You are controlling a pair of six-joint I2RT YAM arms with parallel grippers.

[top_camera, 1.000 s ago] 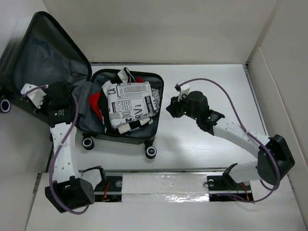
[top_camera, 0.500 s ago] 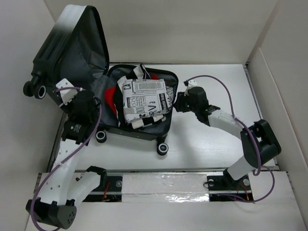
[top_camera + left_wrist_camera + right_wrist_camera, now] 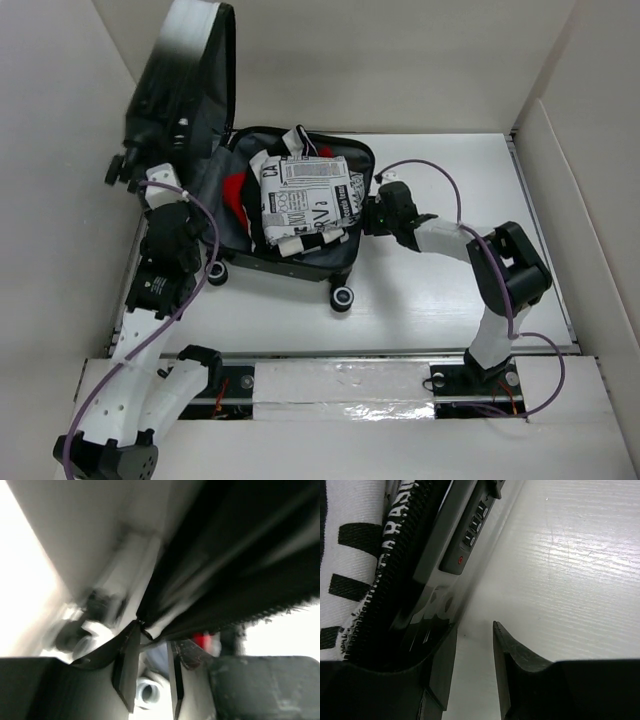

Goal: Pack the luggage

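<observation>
1. Step judged in hand: the lid (image 3: 188, 70) is to be swung over the packed half of the suitcase (image 3: 300, 268). It is best pushed by the left gripper (image 3: 152, 636) on the hard shell, in a slow arc, rather than dragged by the lining.
2. The lower half should be braced by the right gripper (image 3: 474, 627) at its side wall, so that it is not rolled off on its wheels (image 3: 343, 298).
3. The clothes (image 3: 305, 195) are heaped above the rim. A snag in the zip is judged likely unless they are pressed down before the lid lands.
4. Left gripper: the fingers (image 3: 125, 670) are parted by a narrow gap and the edge of the lid is seen between them. The tips lie at the dark edge of the lid. It is likely held, but this cannot be confirmed, the wrist view being blurred.
5. Right gripper: the fingers are parted, bare table shows in the gap, and nothing is held. One finger (image 3: 437, 675) lies against the suitcase wall, below the combination lock (image 3: 470, 535) and beside the zip (image 3: 395, 575).
6. Suitcase: it is open at the far left of the table (image 3: 450, 300). The lid stands nearly upright on the left side, and the lower half lies flat between the two grippers.
</observation>
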